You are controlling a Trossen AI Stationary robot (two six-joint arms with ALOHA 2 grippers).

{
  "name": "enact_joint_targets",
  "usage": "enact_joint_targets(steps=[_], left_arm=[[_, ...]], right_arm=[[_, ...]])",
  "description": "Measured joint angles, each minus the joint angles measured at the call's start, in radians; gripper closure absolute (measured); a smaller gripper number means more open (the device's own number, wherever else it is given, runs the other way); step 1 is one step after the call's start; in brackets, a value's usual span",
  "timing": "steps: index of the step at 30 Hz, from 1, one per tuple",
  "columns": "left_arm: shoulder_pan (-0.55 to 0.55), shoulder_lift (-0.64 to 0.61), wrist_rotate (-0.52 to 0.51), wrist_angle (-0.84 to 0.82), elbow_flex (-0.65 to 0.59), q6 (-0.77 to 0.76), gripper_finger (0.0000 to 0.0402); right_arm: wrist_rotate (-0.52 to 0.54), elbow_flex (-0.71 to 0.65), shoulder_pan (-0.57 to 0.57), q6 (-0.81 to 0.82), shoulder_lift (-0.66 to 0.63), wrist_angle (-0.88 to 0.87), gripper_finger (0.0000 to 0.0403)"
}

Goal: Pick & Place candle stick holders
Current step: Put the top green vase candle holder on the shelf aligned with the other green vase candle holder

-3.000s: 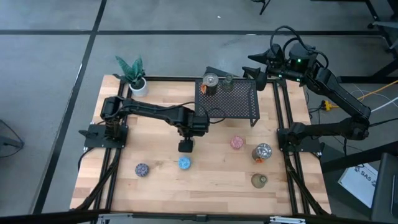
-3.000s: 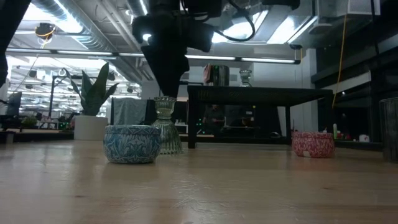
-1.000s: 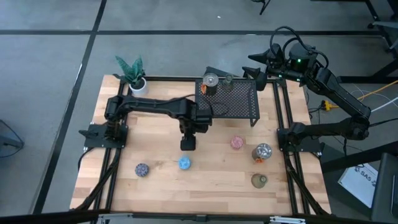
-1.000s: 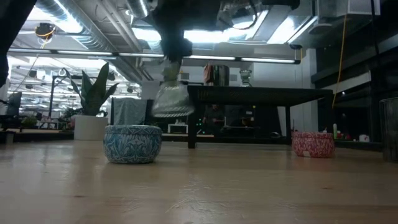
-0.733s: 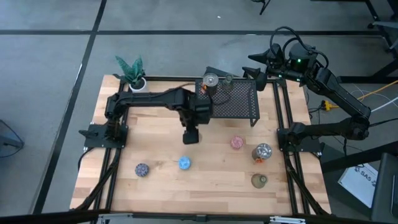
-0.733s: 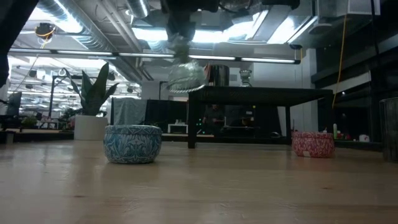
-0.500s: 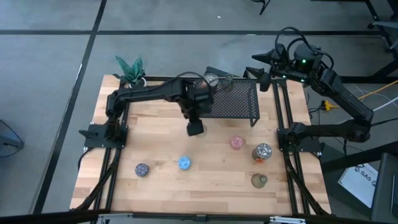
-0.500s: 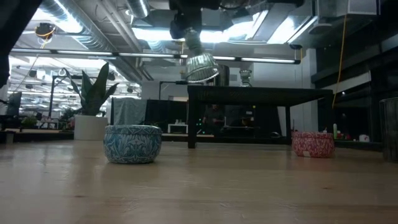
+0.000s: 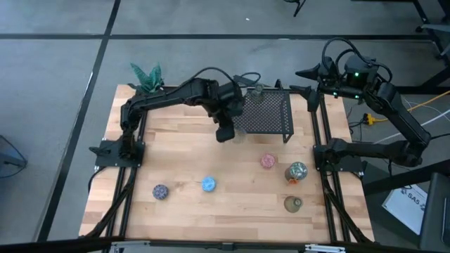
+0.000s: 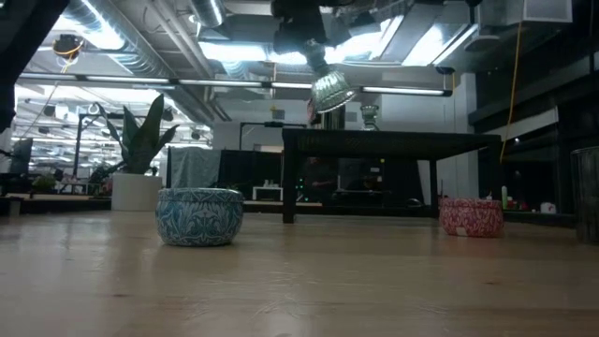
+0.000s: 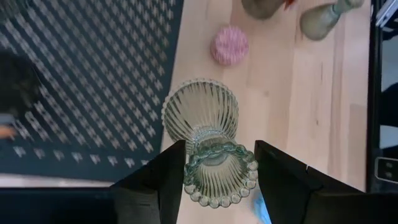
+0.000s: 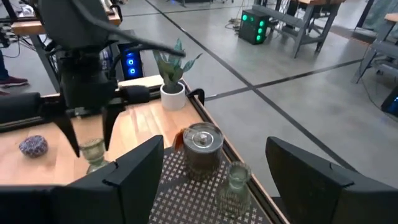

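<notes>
My left gripper [image 9: 225, 132] is shut on an olive-green ribbed glass candle stick holder [image 11: 202, 118] and hangs in the air at the near left corner of the black mesh rack [image 9: 264, 112]. In the low view the holder [image 10: 332, 89] hangs tilted above rack-top height. A silvery holder [image 12: 202, 146] and a clear glass holder [image 12: 235, 183] stand on the rack. Pink [image 9: 267, 161], silvery [image 9: 297, 171], olive [image 9: 293, 204], blue [image 9: 209, 184] and purple-speckled [image 9: 160, 191] holders rest on the wooden table. My right gripper [image 9: 304, 81] waits open beyond the rack's far right corner. My left gripper pinches the holder's beaded cup end [image 11: 217, 180] between its two fingers [image 11: 165, 180]. The fingers slant down from above. The holder hangs tilted below them, its flared ribbed foot [image 11: 200, 112] pointing away from the fingers, clear of the table and the rack.
A white-potted green plant [image 9: 148, 77] stands at the table's far left corner. The rack stands on legs [image 10: 288, 187] above the table top. Black frame rails [image 9: 323, 140] run along the table's left and right sides.
My left gripper has risen and swung toward the table's far edge and right, up to the rack's near left corner, carrying the green holder. The holder has gone from standing upright to tilted and now hangs above rack-top height. My right arm has shifted slightly toward the right.
</notes>
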Motion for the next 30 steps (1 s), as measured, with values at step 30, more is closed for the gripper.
enact_joint_targets(steps=[30], left_arm=[[0.091,0.025,-0.051,0.137,-0.011,0.125,0.0231]], right_arm=[[0.129,0.000,0.000,0.075,-0.006,-0.006,0.0117]])
